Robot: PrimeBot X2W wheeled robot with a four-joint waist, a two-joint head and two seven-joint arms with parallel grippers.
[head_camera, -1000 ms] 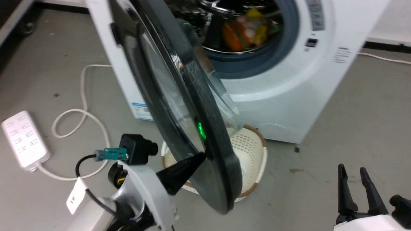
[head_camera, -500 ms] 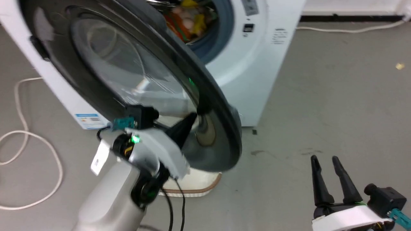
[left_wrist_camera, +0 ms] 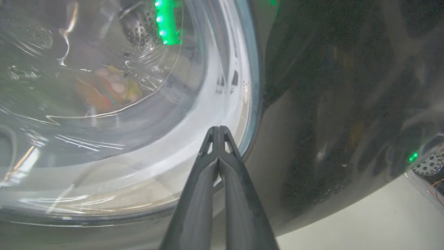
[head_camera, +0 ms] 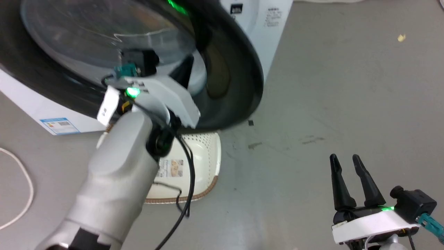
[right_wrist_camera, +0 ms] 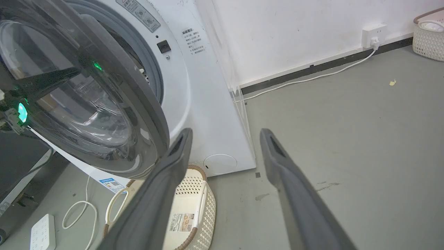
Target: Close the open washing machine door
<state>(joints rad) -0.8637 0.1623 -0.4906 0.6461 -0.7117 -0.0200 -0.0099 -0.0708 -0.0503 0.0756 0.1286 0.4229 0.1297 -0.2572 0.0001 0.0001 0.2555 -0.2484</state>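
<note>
The washing machine door [head_camera: 236,69], with its wide glossy black rim and bulging clear glass window [head_camera: 104,31], spans the top left of the head view. My left gripper [head_camera: 189,64] is shut with nothing in it. Its tips [left_wrist_camera: 219,129] press on the door's outer face where glass meets rim. In the right wrist view the door [right_wrist_camera: 145,104] stands partly ajar, with a gap to the machine's grey-rimmed opening [right_wrist_camera: 152,69]. Coloured laundry [left_wrist_camera: 111,86] shows through the glass. My right gripper [head_camera: 347,161] hangs open over the floor at the lower right, apart from the door.
A cream laundry basket [head_camera: 204,163] lies on the floor under the door, beside my left forearm. The white washer body [right_wrist_camera: 208,104] stands against a wall. A white power strip [right_wrist_camera: 41,232] and cord [head_camera: 20,184] lie on the left. Another basket [right_wrist_camera: 428,34] sits far right.
The door has swung from edge-on toward the machine, with my shut left gripper following against it. The head camera has also turned, shifting the whole scene. The right gripper stays open.
</note>
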